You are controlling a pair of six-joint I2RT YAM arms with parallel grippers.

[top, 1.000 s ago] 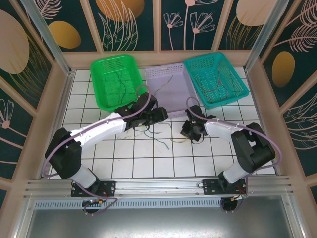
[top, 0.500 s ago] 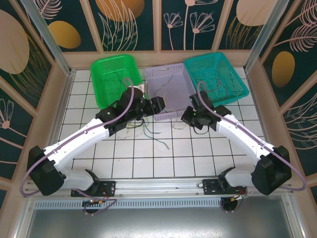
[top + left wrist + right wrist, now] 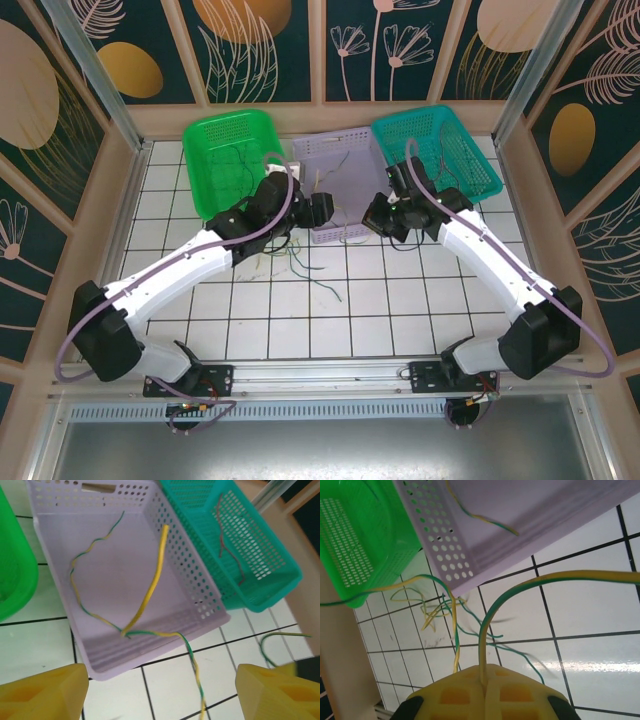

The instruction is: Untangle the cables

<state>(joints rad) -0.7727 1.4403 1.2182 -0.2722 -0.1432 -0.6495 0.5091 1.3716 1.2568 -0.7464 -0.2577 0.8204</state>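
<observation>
Robot test cell in a lab, not a lived-in room. White-and-black jointed left robot arm (image 3: 180,265) and right robot arm (image 3: 485,258), both bolted to a ribbed aluminium rail (image 3: 320,378) at the near edge of a white tiled tabletop (image 3: 260,335). Slanted aluminium post (image 3: 90,65) and pale wooden frame (image 3: 320,118) hold printed leaf-pattern wall panels (image 3: 250,50), boxing the table in. Perforated plastic baskets along the far side: green basket (image 3: 228,116), lilac basket (image 3: 335,137), teal basket (image 3: 410,113).

Loose cables (image 3: 286,258) beside lilac basket (image 3: 345,236)
</observation>
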